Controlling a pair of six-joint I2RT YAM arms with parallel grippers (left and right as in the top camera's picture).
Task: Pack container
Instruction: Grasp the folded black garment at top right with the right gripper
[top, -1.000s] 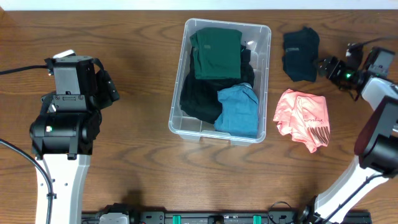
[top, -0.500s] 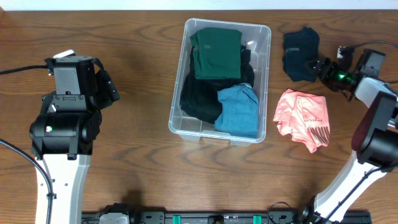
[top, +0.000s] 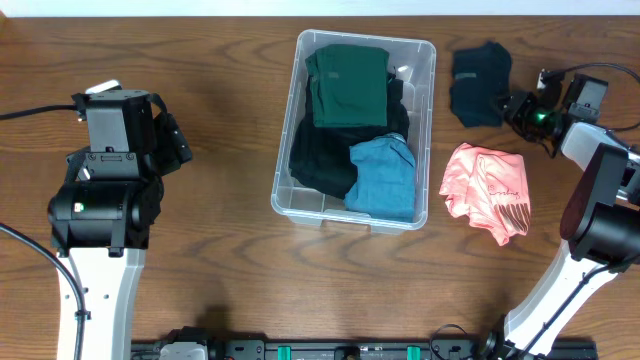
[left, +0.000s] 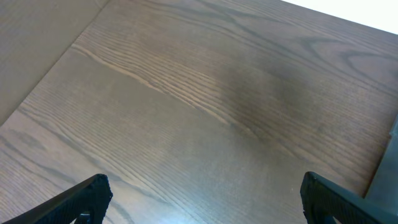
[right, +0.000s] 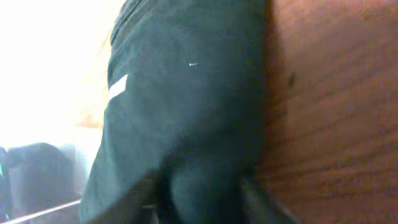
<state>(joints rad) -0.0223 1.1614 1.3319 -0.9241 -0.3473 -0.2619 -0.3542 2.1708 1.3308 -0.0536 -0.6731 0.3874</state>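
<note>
Two fingers (left: 87, 196) of the left gripper (left: 205, 188) stood spread wide at the bottom corners of the left wrist view, with nothing between them but bare wood. In the overhead view that gripper sat well off to the left of everything else, over the table (top: 220, 80), touching nothing.

Right side: the fingers (right: 256, 198) of the right gripper (top: 508, 106) were drawn in on a bunched fold of the navy garment (top: 480, 85). In the right wrist view dark cloth filled the gap between them (the frame was blurred and very close, so the exact contact at the pads could not be made out). From overhead the gripper met the garment at its right edge, the arm reaching in from the table's right side. The rest of the garment lay folded flat on the wood.

Just below the navy garment, apart from it, a pink garment (top: 487, 190) lay loose on the table, with dark lettering and stripes showing on it.

The container (top: 295, 208) sat at the middle of the table, toward the far edge, long side running front to back, to the left of both loose garments and clear of either gripper. Inside it:
- a green garment (top: 348, 85), folded, at the far end, on top
- a black garment (top: 325, 155) at the near left, partly under the green one
- a blue garment (top: 385, 178) at the near right, beside the black one

A strip of clear floor showed along the container's near wall.
</note>
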